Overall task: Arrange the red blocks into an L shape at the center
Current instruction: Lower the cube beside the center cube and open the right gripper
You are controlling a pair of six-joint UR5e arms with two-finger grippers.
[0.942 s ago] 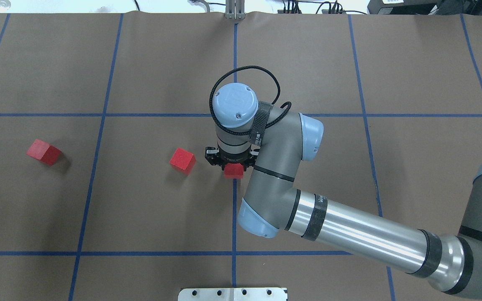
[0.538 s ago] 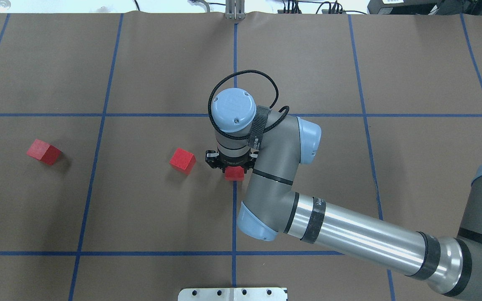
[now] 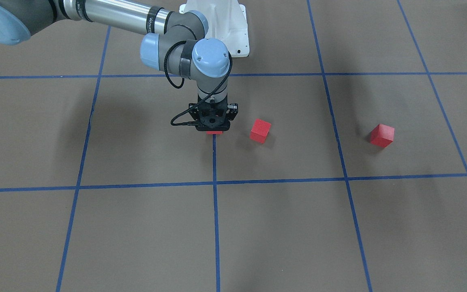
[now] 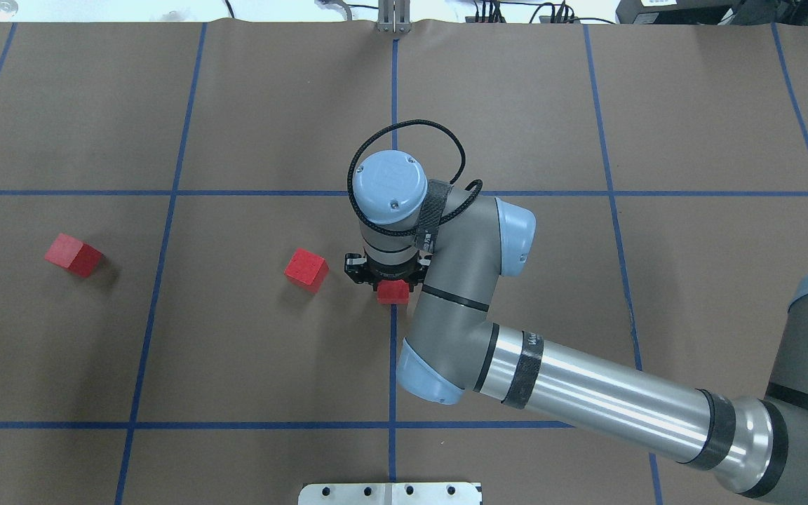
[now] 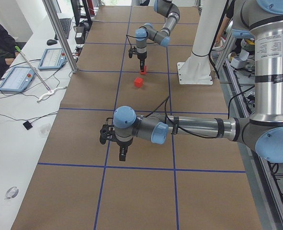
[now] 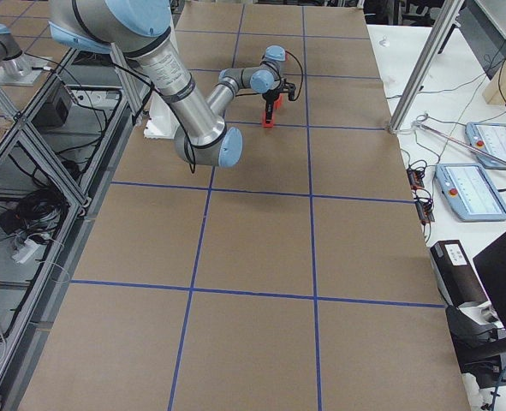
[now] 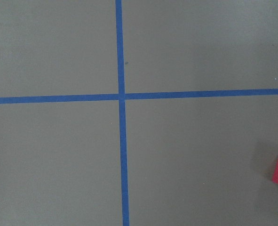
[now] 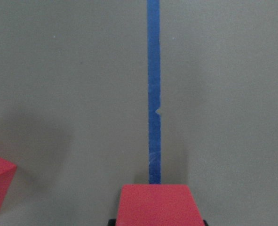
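At the middle of the worktop [image 4: 516, 105], the right tool [image 4: 384, 275] points straight down, clamped on a red block [image 4: 393, 292] that shows as a red face at the bottom edge of the right wrist view. This block sits over the centre blue tape line [image 4: 393, 365], at or just above the paper; whether it touches cannot be judged. Just to its left, and apart from it, a second red block [image 4: 306, 268] lies turned at an angle to the grid. Well off to the left, past the next tape line, a third red block [image 4: 73, 254] lies alone. Farther left, the left tool [image 5: 123, 154] hangs near a tape crossing. It shows only from the side, so whether it is open or closed cannot be told.
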